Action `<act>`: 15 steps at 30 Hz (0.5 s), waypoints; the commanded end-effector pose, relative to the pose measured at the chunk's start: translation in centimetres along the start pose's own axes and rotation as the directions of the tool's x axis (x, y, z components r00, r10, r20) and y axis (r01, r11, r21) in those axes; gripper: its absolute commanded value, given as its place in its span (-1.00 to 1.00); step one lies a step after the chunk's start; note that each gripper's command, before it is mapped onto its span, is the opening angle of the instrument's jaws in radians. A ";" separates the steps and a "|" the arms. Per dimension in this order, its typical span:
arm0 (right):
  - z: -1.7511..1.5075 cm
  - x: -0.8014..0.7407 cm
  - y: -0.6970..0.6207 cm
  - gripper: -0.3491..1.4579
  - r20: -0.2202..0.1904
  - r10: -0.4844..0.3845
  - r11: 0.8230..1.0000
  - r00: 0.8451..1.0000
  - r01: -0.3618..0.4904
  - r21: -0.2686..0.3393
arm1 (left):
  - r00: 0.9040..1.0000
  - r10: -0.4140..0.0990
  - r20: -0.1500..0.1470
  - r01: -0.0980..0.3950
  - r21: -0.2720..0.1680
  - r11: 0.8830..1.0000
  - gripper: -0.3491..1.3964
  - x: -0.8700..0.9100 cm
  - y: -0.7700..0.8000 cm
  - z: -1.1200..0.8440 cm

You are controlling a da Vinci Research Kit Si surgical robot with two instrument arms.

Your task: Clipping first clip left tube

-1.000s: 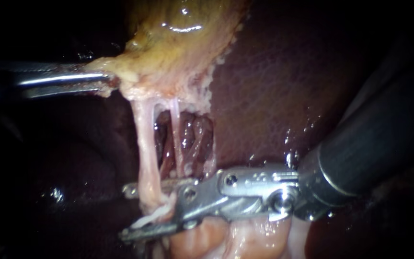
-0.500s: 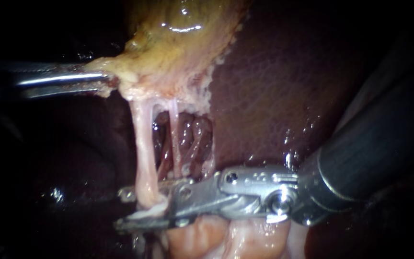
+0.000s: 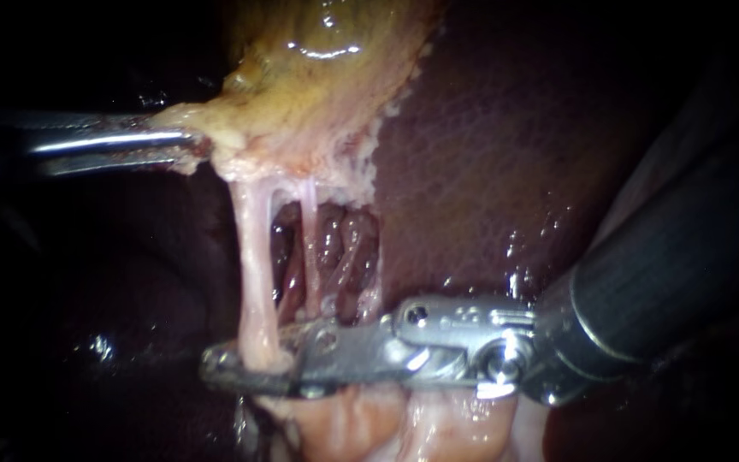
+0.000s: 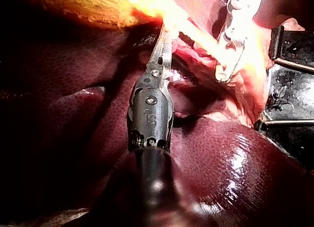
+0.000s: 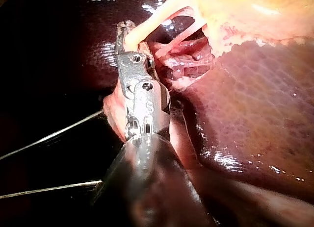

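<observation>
The yellowish gallbladder (image 3: 327,68) hangs at the top, and my left instrument (image 3: 190,145) is shut on its pale lower edge. Two pale tubes run down from it: the thicker left tube (image 3: 254,265) and a thin right tube (image 3: 311,248). My right instrument (image 3: 220,370) comes in from the right with its jaws shut across the left tube's lower end. In the right wrist view the jaws (image 5: 125,33) clamp the tube (image 5: 157,16). The left wrist view shows my left instrument (image 4: 162,45) buried in bright gallbladder tissue, my right instrument (image 4: 230,50) beyond it. Any clip is hidden inside the jaws.
Dark red liver (image 3: 489,154) fills the right side behind the tubes. Pink tissue (image 3: 361,423) bulges just under my right instrument's jaws. Thin metal wires (image 5: 49,136) cross beside the right shaft. A dark metal frame (image 4: 289,89) lies past the liver's edge.
My right instrument's jaws, open around the left tube a second ago, have shut on it. The left instrument and gallbladder have stayed put.
</observation>
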 end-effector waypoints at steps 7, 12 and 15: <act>0.00 0.00 -0.01 -1.00 0.033 0.020 0.999 0.999 -0.021 0.026 | 1.000 0.000 0.000 0.000 0.000 1.000 -1.00 0.00 0.00 0.00; 0.00 -0.02 0.01 -1.00 0.039 0.014 0.999 0.999 -0.016 0.039 | 1.000 0.000 0.000 0.000 0.000 1.000 -1.00 0.00 0.00 0.00; -0.01 -0.04 0.03 -1.00 0.039 0.014 0.999 0.999 -0.015 0.040 | 1.000 0.000 0.000 0.000 0.000 1.000 -1.00 0.00 0.00 0.01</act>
